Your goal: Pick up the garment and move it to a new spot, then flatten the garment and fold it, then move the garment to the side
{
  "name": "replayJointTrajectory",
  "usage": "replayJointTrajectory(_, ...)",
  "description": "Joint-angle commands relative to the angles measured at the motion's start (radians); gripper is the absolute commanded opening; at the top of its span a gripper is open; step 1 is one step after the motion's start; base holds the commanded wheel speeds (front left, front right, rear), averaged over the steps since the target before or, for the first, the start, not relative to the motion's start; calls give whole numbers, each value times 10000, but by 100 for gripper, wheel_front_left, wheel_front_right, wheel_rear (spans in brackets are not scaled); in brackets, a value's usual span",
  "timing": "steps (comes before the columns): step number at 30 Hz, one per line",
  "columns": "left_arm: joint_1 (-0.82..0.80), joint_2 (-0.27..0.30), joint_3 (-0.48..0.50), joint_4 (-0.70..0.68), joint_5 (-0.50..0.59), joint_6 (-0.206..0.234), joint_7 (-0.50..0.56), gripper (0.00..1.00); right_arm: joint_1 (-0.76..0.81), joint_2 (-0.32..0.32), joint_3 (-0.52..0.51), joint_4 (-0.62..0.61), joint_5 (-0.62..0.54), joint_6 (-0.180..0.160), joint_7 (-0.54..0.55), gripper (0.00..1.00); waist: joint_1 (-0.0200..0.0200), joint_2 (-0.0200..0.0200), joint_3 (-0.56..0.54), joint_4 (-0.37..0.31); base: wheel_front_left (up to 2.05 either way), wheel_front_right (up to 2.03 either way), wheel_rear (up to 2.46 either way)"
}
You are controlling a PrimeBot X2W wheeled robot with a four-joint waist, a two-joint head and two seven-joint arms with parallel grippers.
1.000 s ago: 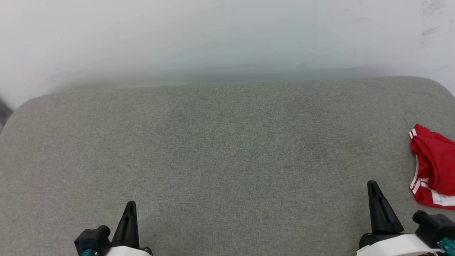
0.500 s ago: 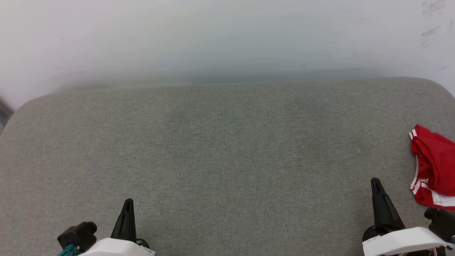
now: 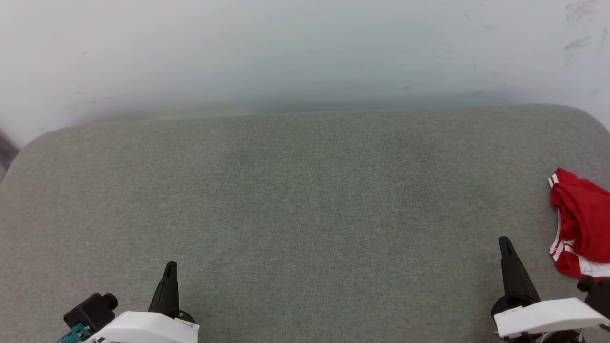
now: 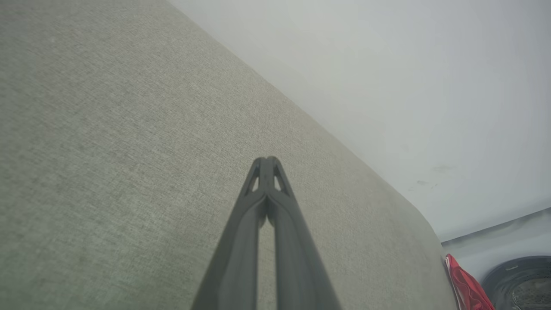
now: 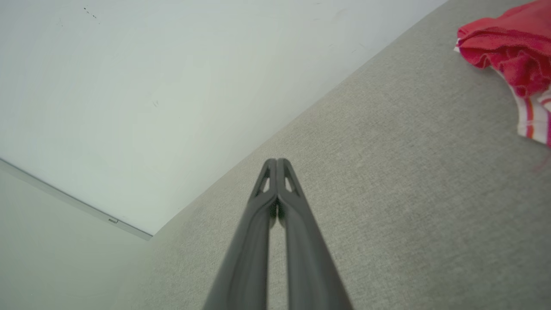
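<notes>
Garment crumpled at grey cushion right edge.

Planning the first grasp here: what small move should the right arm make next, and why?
Probably swing the right gripper rightward toward the garment, opening its fingers on the way: the garment lies crumpled at the right edge of the grey surface, beside that gripper, whose fingers are shut and empty.
</notes>
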Motion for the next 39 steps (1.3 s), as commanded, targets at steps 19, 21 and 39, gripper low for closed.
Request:
replayJointTrajectory(19, -625, 9, 258, 126, -2677, -271, 663, 0, -588, -127, -137, 191, 2667, -2, 609, 0, -1, 0, -42, 11, 0, 0, 0)
replayJointTrajectory(21, -661, 9, 276, 148, -2908, -286, 715, 0, -624, -128, -150, 215, 2892, -2, 660, 0, -1, 0, -46, 12, 0, 0, 0)
replayJointTrajectory(39, -908, 10, 445, 313, -4731, -459, 1166, 0, -845, -123, -260, 432, 4666, -3, 1118, 0, -1, 0, -83, 21, 0, 0, 0)
